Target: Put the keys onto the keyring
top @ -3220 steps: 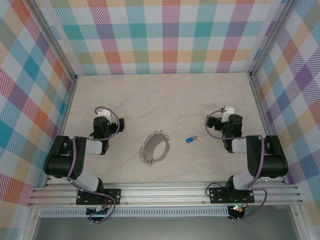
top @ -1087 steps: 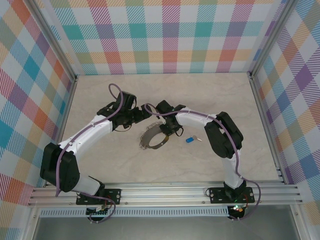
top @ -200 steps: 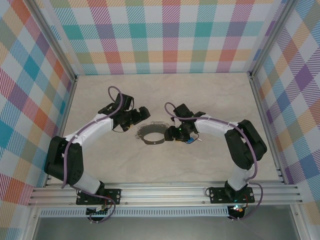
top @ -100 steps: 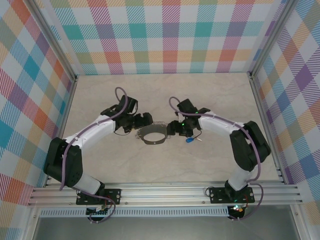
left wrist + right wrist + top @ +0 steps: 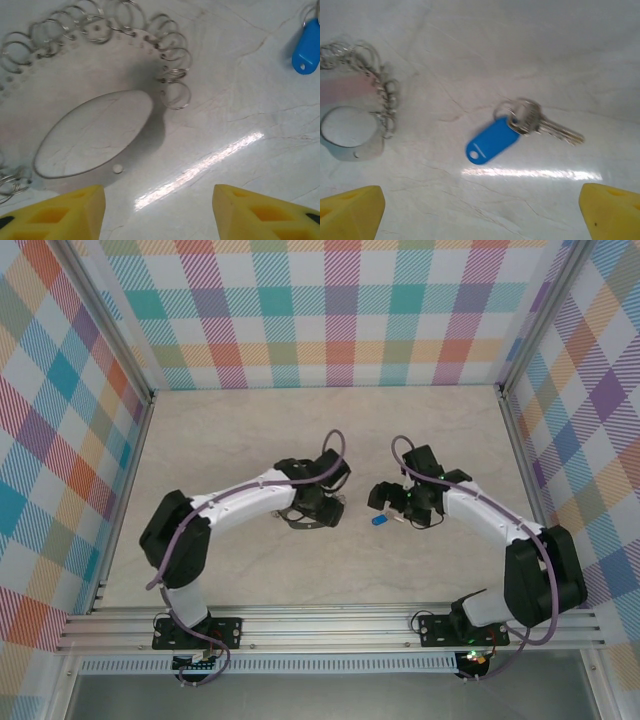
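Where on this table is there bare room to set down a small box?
The far half of the table, up to the back wall, is bare; so is the middle of the near strip along the rail. The centre is crowded: keyring below the left gripper, blue-tagged key below the right gripper.

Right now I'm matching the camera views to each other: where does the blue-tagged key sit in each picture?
Top external: the key lies just right of centre.
Left wrist: the top right corner.
Right wrist: near the centre.
Shared landmark: the keyring, left of the key in every view.
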Available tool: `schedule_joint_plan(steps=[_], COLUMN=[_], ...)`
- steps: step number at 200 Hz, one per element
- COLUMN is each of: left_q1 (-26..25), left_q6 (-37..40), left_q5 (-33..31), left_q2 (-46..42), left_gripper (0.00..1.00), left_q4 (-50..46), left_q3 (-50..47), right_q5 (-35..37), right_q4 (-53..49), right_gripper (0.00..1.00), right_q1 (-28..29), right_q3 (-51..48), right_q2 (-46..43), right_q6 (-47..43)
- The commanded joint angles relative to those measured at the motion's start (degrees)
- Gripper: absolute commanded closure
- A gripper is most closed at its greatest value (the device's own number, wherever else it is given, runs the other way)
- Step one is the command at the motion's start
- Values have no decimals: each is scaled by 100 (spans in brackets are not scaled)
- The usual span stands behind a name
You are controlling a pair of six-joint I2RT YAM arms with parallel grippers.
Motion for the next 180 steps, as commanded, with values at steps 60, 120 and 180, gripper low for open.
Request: schedule_joint_plan(steps=[60, 120, 180], left_q1=[-431, -541, -541], left_q6=[566, 834, 1054], left_q5=[-429, -593, -738], left_q2=[950, 1393, 1852], left_gripper=[53, 62, 65], left_q4=[-541, -503, -573], left_q3=[898, 1194, 1541], right_q5=[199, 290, 254], right_q4=[-294, -403, -425], right_gripper=[0, 0, 0], right_q1=[-108, -141, -139], right_q3=[-596, -687, -641], right_q2=[-692, -804, -766], right_q6=[480, 556, 601])
